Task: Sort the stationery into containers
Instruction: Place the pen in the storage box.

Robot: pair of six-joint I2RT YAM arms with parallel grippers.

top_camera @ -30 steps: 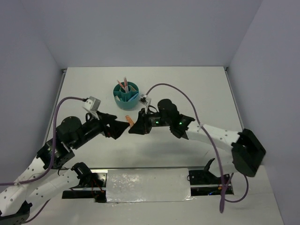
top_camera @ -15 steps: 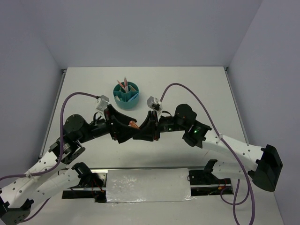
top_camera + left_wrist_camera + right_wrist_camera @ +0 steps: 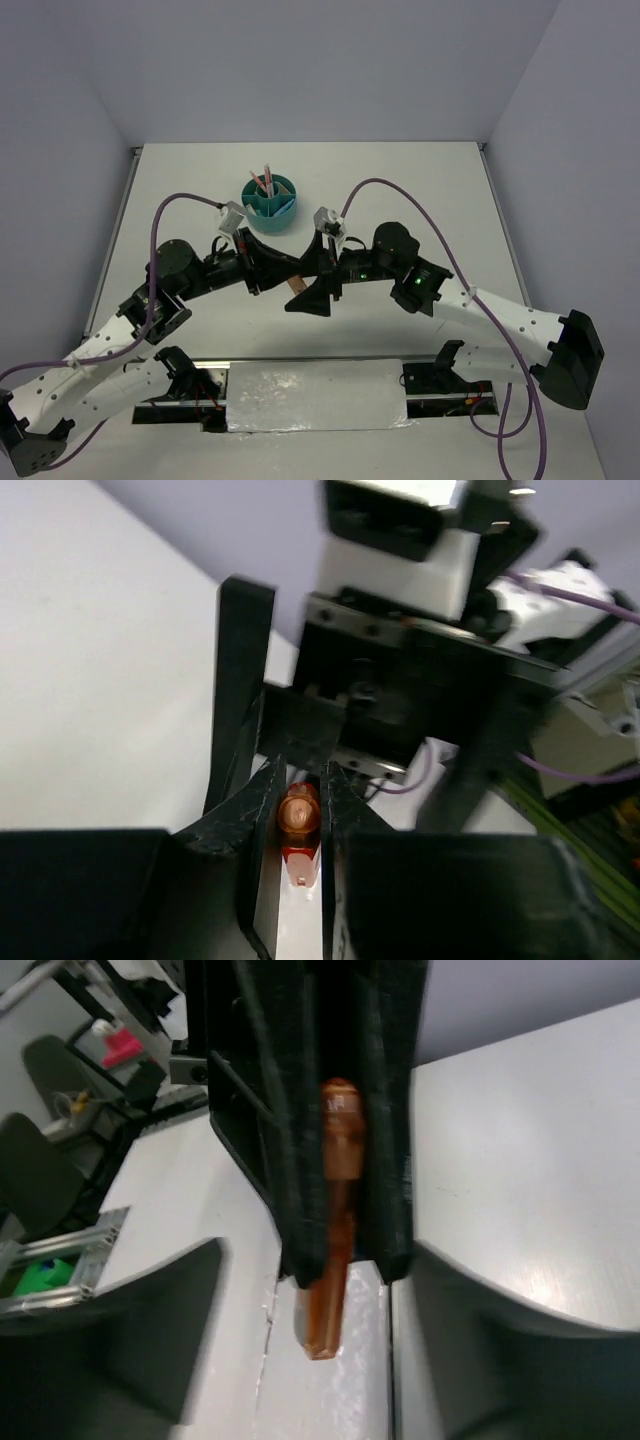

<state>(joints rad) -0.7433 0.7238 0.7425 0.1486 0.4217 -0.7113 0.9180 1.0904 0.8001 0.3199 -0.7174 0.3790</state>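
A stubby orange marker (image 3: 298, 285) hangs above the table between the two arms. My left gripper (image 3: 291, 276) is shut on it; in the left wrist view the marker (image 3: 298, 816) sits end-on, pinched between both black fingers (image 3: 258, 802). My right gripper (image 3: 308, 292) stands open around the same spot. In the right wrist view the marker (image 3: 334, 1230) runs lengthwise between the left arm's fingers (image 3: 290, 1150), while my own right fingertips (image 3: 150, 1340) stand wide apart and clear of it. The teal organiser cup (image 3: 270, 203) stands behind, with thin pink pens (image 3: 264, 181) upright in it.
The two wrists face each other closely at mid-table, with purple cables (image 3: 375, 186) arching over them. A shiny foil-covered plate (image 3: 315, 395) lies at the near edge between the arm bases. White walls close in the table on three sides.
The arms came together and the orange marker passed from the right gripper to the left. The left jaws closed on it and the right jaws opened.
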